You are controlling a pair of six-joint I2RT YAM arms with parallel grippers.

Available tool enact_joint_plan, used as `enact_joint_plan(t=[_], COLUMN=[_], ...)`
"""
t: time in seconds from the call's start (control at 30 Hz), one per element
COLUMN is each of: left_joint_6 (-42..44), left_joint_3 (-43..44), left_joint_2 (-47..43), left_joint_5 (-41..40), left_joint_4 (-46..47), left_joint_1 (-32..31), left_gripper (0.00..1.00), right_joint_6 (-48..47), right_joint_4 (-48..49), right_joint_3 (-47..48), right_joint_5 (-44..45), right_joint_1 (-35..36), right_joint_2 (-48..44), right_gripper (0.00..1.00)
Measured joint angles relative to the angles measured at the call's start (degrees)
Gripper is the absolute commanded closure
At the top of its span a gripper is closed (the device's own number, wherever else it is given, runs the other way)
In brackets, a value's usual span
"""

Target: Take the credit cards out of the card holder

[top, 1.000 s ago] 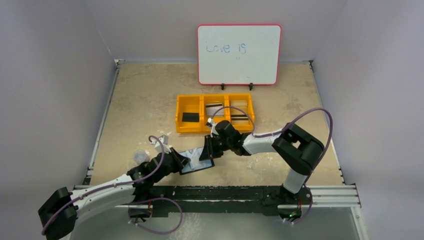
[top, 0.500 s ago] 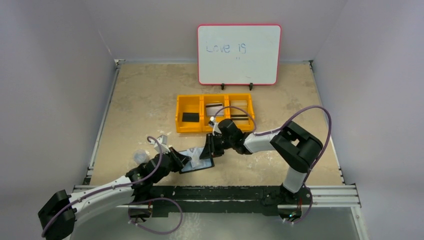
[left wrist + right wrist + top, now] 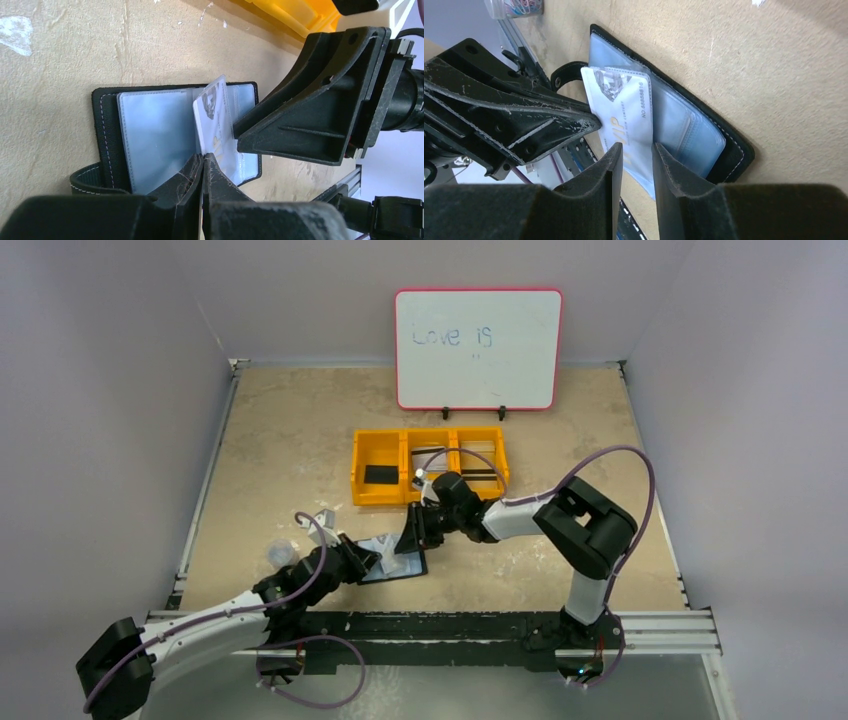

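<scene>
Standing from the open holder point(image 3: 105, 125), the card point(image 3: 624, 110) runs lengthwise into the barely open right tool point(image 3: 634, 150); the left tool point(image 3: 202, 162) is pinched on its edge.

Table point(image 3: 290, 430): tan top, scuffed, carrying it all
Wallet point(image 3: 398, 565): lying open near the front
Tray point(image 3: 385, 497): yellow, sitting mid-table
Whiteboard point(image 3: 477, 348): standing at the back edge

change | right tool point(image 3: 408, 540) shifted slightly left | right arm point(image 3: 520, 520) followed
</scene>
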Motion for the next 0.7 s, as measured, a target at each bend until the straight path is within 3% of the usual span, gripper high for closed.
enact_joint_plan(t=[0.53, 0.7], left_joint_6=[0.22, 0.22], left_joint_3=[0.00, 0.00], left_joint_2=[2.82, 2.82], left_joint_5=[-0.09, -0.09], left_joint_4=[1.75, 1.77], left_joint_1=[0.00, 0.00], left_gripper=[1.00, 1.00], right_joint_6=[-5.27, -6.47], right_joint_4=[-1.27, -0.52], right_joint_3=[5.81, 6.67], right_joint_5=[3.30, 1.36], right_joint_1=[-1.77, -2.01], right_joint_2=[3.02, 4.28], right_gripper=[0.66, 0.73])
